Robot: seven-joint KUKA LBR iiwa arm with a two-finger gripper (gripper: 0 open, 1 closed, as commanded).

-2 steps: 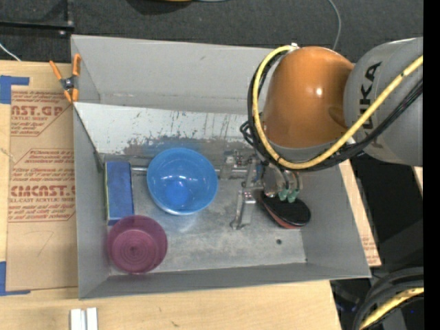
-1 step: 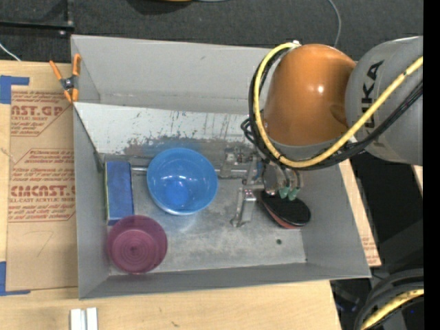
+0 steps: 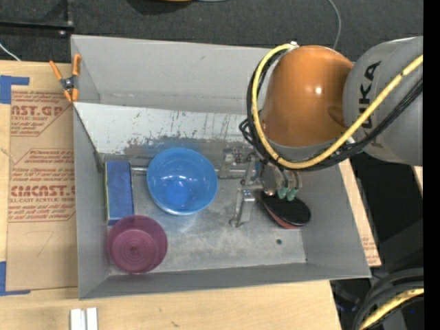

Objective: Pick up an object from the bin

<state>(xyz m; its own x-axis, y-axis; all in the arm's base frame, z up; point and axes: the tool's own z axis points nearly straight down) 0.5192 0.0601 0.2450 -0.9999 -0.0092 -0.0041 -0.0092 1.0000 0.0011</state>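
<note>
Grey metal bin, floor scuffed and mostly bare. Contents noted: a blue bowl near the centre, a blue block along the left wall, a purple cup in the view's lower left corner, and a flat black-and-red piece at the right. My claw stands low over bare floor between the bowl and the black-and-red piece, nearer the latter. Wide or narrow, I cannot tell. Nothing is seen in my grasp. Judgement: no pick is made yet; gripping and lifting both remain.
</note>
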